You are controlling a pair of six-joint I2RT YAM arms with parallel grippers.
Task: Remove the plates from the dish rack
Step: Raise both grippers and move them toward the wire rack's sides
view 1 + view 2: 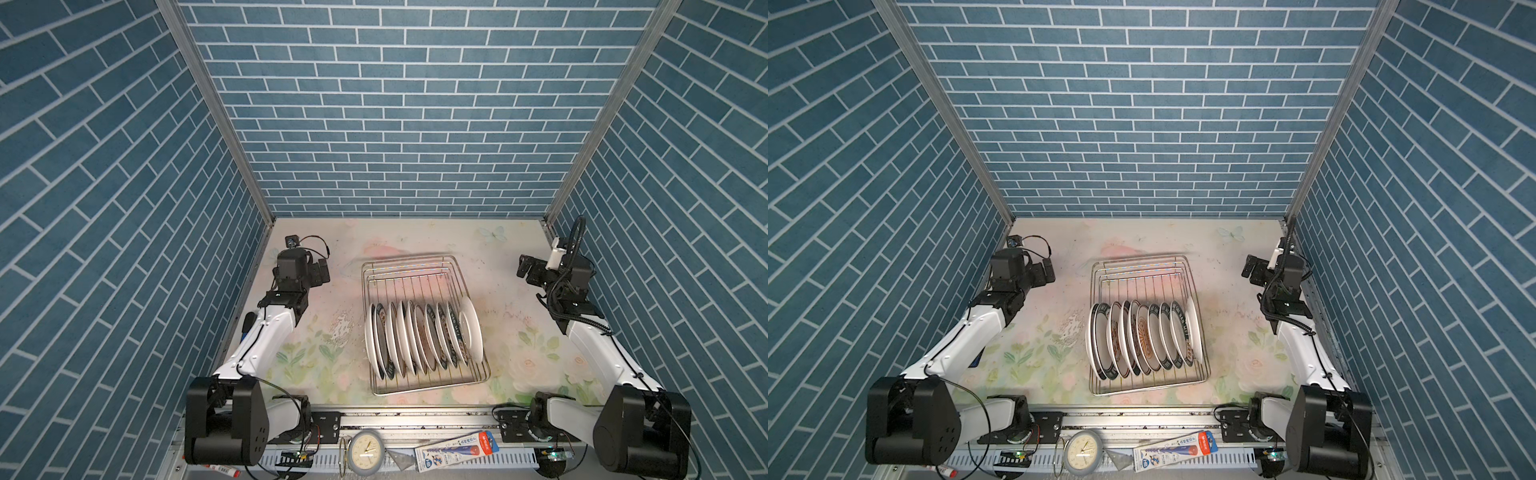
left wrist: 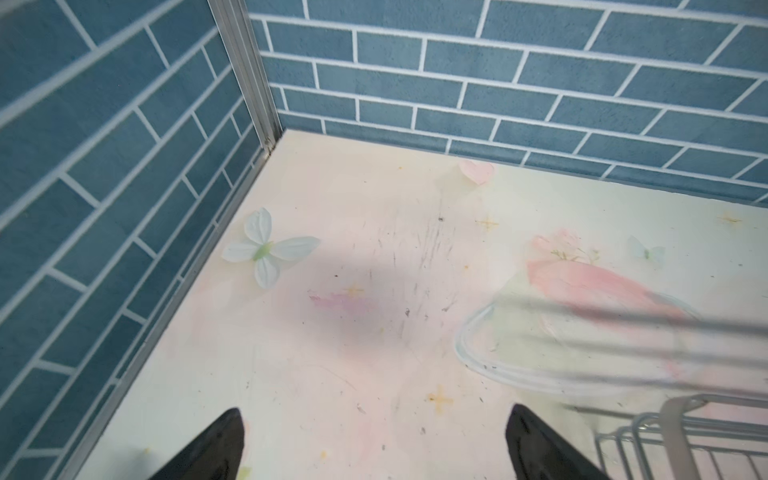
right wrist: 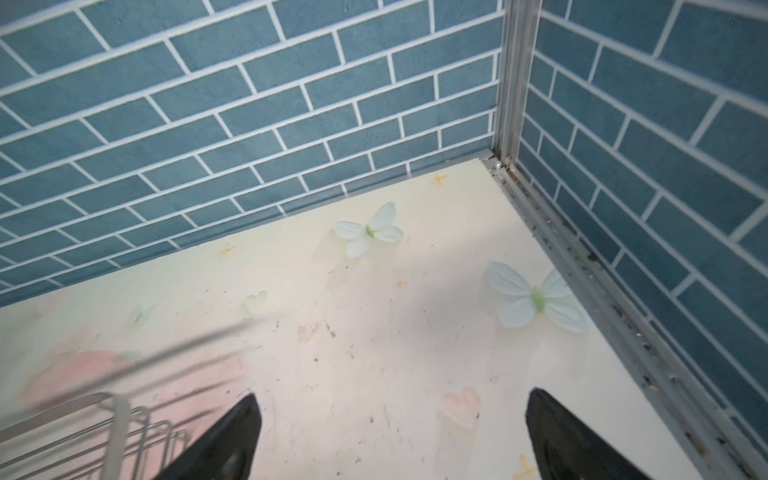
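1. The walls (image 1: 399, 104) have a blue-grey brick pattern with thin white lines between the bricks.
2. The table (image 1: 316, 266) is pale cream, printed with soft pink flowers and light green leaves, and it has small dark marks.
3. The butterflies (image 3: 369, 230) printed on it are mint-white with a green body.
4. The dish rack (image 1: 430, 387) is of silver wire.
5. The plates (image 1: 419, 338) are white. Several have dark rims with pale lettering, and one shows a brown-orange sunburst.
6. The arms (image 1: 266, 332) are white with black joints.
7. The clock (image 1: 365, 455) has a grey rim and a cream face.

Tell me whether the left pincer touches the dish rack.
Apart. In a top view, bare tabletop shows between the left pincer and the dish rack.
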